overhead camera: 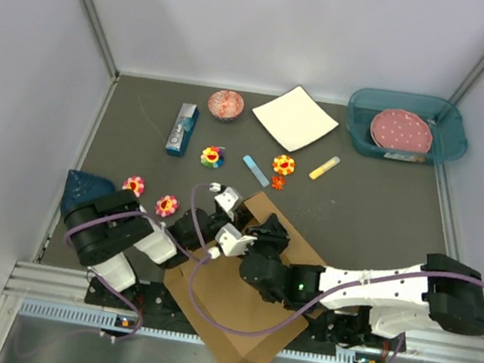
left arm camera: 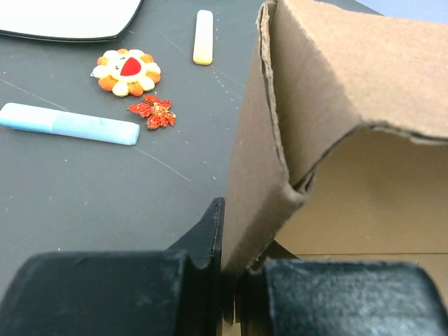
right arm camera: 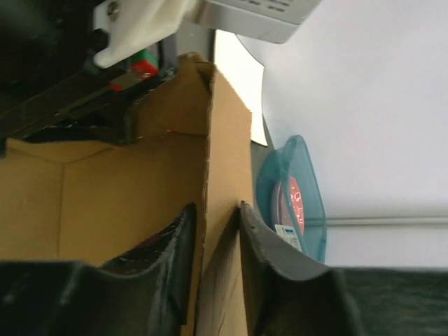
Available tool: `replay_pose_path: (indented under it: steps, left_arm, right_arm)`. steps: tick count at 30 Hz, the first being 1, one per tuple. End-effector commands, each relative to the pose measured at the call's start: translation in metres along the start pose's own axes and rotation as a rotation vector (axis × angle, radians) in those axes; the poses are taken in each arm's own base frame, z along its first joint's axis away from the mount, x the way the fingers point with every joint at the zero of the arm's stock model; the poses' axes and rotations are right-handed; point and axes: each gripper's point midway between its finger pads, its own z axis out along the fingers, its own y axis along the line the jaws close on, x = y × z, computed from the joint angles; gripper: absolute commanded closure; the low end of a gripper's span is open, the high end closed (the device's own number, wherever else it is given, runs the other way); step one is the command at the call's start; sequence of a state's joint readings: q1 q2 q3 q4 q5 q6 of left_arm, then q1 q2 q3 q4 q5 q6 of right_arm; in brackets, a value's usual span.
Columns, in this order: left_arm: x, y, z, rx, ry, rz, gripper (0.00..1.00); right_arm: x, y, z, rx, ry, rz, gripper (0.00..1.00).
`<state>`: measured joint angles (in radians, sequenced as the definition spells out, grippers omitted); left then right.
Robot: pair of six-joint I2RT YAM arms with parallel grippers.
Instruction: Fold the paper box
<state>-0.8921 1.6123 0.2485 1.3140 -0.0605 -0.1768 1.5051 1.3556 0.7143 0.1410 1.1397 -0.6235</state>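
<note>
The paper box is a brown cardboard sheet, partly folded, lying at the near edge of the table between the arms. My left gripper is shut on a raised side wall of the box; its jaws pinch the lower edge of that wall, which bends over at the top. My right gripper stands astride another upright wall, a finger on each side. Its jaws are slightly parted and do not clamp the cardboard. The box floor shows to the left of that wall.
A white square sheet, a patterned bowl and a teal bin holding a pink plate stand at the back. A blue carton, flower toys, a blue stick and a yellow stick lie mid-table. A dark blue item lies left.
</note>
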Motion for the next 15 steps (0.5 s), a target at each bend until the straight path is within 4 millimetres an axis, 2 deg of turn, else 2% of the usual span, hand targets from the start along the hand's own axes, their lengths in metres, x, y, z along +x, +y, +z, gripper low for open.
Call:
replay_pose_path:
  steps: [1,4,7,8,10,11,15]
  left_arm:
    - [-0.094,-0.018,0.002,0.067,-0.354,-0.054,0.96]
    - [-0.095,-0.018,0.001,0.061,-0.354,-0.055,0.96]
    - [-0.094,-0.015,0.0,0.044,-0.343,-0.053,0.96]
    - [-0.094,-0.013,0.0,0.037,-0.339,-0.051,0.96]
    - [-0.092,-0.01,0.0,0.015,-0.325,-0.047,0.96]
    - [-0.092,-0.007,0.0,0.003,-0.32,-0.047,0.95]
    - [-0.092,-0.001,-0.003,-0.034,-0.309,-0.037,0.95]
  right_arm:
    - [-0.012,0.035,-0.013,-0.193,-0.092,0.076,0.58]
    - [-0.013,0.027,-0.016,-0.174,-0.094,0.084,0.48]
    - [-0.021,0.016,-0.022,-0.166,-0.116,0.124,0.42]
    - [-0.029,0.009,-0.027,-0.17,-0.143,0.16,0.4]
    - [-0.032,0.002,-0.032,-0.176,-0.154,0.174,0.37]
    - [-0.039,-0.009,-0.037,-0.17,-0.174,0.214,0.36]
    - [-0.058,-0.033,-0.054,-0.164,-0.202,0.293,0.33]
